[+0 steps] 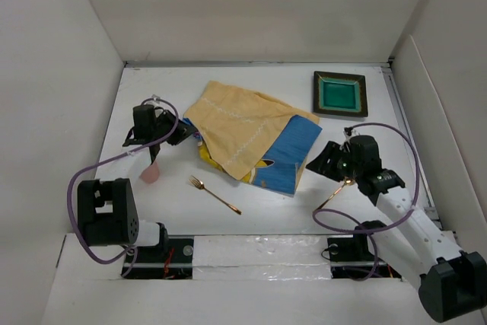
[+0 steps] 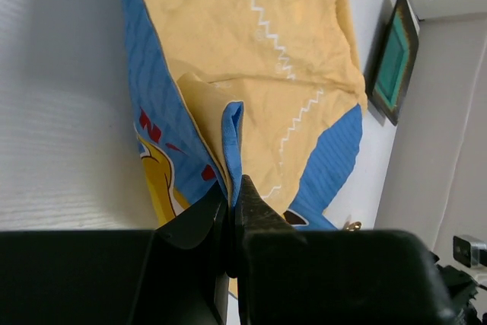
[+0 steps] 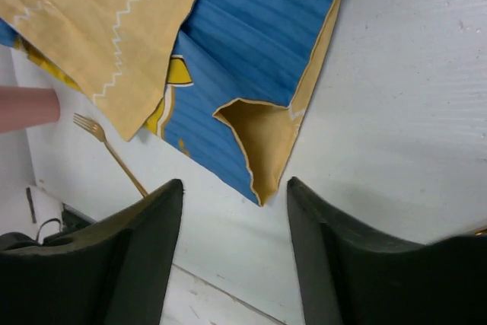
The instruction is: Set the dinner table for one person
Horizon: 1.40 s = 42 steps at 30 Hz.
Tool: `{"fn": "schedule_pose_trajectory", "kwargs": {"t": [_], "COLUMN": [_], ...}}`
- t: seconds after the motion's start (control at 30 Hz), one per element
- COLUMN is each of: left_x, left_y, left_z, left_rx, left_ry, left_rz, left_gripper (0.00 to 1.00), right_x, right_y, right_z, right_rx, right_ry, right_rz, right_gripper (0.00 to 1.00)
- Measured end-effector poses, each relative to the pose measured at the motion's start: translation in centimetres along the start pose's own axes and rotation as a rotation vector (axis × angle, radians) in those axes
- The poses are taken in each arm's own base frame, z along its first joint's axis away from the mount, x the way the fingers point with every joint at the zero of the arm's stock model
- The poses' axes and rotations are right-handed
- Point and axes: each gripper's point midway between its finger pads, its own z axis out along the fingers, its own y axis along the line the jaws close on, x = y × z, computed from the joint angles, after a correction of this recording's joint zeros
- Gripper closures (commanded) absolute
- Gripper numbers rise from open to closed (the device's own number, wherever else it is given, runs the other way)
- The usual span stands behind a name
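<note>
The dinner table [image 1: 152, 211] is a white top with white walls round it. A crumpled blue placemat [image 1: 251, 131] with yellow backing lies on its middle. My left gripper [image 1: 186, 136] is shut on the cloth's left edge; in the left wrist view a blue fold [image 2: 232, 131] stands pinched between the fingers of this gripper [image 2: 232, 188]. My right gripper [image 1: 316, 161] is open and holds nothing. In the right wrist view it [image 3: 234, 184] hangs just off the placemat's turned-up corner [image 3: 262, 138], apart from it.
A gold fork [image 1: 214, 194] lies in front of the placemat, and a pink cup [image 1: 150, 173] is to its left. A square green plate [image 1: 340, 93] sits at the back right. Another gold utensil [image 1: 335, 194] lies under my right arm.
</note>
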Motion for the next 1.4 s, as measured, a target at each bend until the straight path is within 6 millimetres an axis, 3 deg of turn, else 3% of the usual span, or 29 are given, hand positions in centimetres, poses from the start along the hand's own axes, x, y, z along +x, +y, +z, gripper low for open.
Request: {"fn": "schedule_pose_trajectory", "kwargs": {"t": [0.13,0.17,0.23,0.27,0.3,0.33,0.37,0.47,0.6,0.77,0.97,1.27,1.33,1.4], "left_x": [-0.4,-0.3,-0.3,-0.3,-0.3,-0.3,-0.2,-0.2,0.0,-0.1,-0.4,-0.1,0.0,0.0], "left_y": [-1.2,-1.3,-1.4,-1.4,-1.5,-1.5,-1.6,-1.7,-1.7,-1.7,-2.0,-2.0,-1.9,-1.9], "left_z": [0.0,0.0,-0.1,-0.1,-0.2,-0.2,-0.4,-0.8,-1.3,-1.5,-1.8,-2.1,-2.1,-2.1], "left_rx": [0.033,0.036,0.039,0.041,0.043,0.043,0.045,0.047,0.042,0.025,0.028,0.025,0.023,0.022], "left_ry": [-0.006,-0.004,-0.002,-0.002,-0.002,-0.001,-0.002,-0.004,-0.001,0.012,0.006,0.014,0.017,0.018], "left_rz": [0.041,0.047,0.056,0.060,0.063,0.068,0.072,0.088,0.114,0.138,0.156,0.166,0.165,0.164], "left_gripper": [1.00,1.00,1.00,1.00,1.00,1.00,1.00,1.00,1.00,1.00,1.00,1.00,1.00,1.00], "right_x": [1.5,2.1,3.3,3.8,4.3,4.9,5.1,7.0,8.3,6.7,6.0,6.9,7.3,7.6], "right_y": [-0.6,-0.7,-0.6,-0.4,-0.2,0.1,0.2,1.0,1.1,0.9,1.3,0.0,-0.2,-0.3], "right_z": [0.9,1.0,1.0,1.1,1.1,1.1,1.1,1.4,3.1,5.4,5.1,5.7,5.7,5.7], "right_rx": [0.048,0.057,0.066,0.067,0.064,0.058,0.059,0.037,0.077,0.174,0.196,0.260,0.268,0.268], "right_ry": [0.064,0.081,0.111,0.124,0.137,0.152,0.156,0.207,0.266,0.243,0.185,0.207,0.217,0.222], "right_rz": [0.018,0.022,0.029,0.031,0.028,0.027,0.036,0.017,-0.005,0.006,0.044,0.075,0.073,0.074], "right_gripper": [0.99,1.00,0.97,0.91,0.81,0.59,0.46,0.37,0.36,0.42,0.52,0.51,0.60,0.61]}}
